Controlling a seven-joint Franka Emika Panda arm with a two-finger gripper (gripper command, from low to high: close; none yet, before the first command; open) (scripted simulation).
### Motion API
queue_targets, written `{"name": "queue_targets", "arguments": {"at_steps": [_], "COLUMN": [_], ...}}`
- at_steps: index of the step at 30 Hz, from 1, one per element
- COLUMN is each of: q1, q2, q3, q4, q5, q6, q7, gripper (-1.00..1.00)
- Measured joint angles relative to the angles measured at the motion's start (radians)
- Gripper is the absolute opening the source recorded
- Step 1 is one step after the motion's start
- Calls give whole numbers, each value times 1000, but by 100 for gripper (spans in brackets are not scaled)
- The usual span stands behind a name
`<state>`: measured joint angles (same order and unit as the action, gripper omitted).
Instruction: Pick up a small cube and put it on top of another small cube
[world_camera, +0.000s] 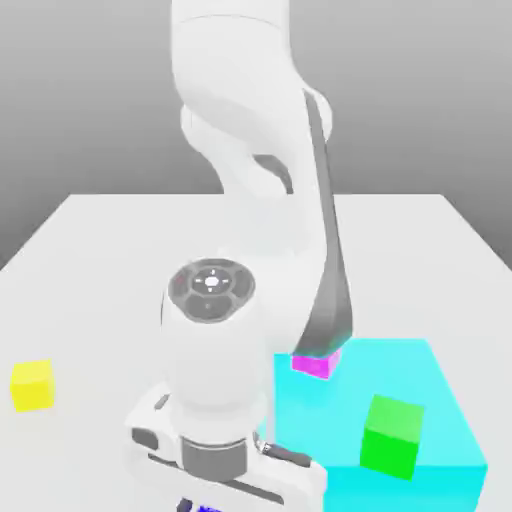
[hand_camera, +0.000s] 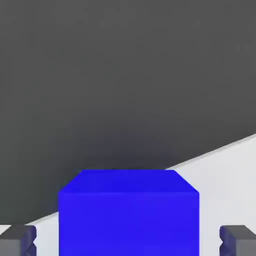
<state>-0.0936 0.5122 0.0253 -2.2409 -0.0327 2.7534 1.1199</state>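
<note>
- The claw (hand_camera: 128, 239) brackets the small indigo cube (hand_camera: 128, 212); whether its fingertips (hand_camera: 19, 238) press the faces yet I cannot tell.
- Cube sits on the white worktop (hand_camera: 225, 170); best seat the grip squarely, then lift straight.
- Likely target: the indigo cube.

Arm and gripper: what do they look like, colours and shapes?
The arm is glossy white with rounded, bulbous links and a dark grey strip down one side. A round grey cap with white markings tops the wrist. The gripper has a white boxy body and dark grey fingers.
</note>
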Motion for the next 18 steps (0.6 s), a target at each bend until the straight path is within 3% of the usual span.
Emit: {"name": "queue_targets", "arguments": {"at_steps": [5,9,18], "q1": [0,-6,52], "q2": [-2,-125,-352], "q3": [0,8,142], "q4": [0,-25,-39], "q5": [0,7,-12], "q6": [-2,-100,-317], "q7": [0,-6,-314], "gripper": [-100,-100,-100]}}
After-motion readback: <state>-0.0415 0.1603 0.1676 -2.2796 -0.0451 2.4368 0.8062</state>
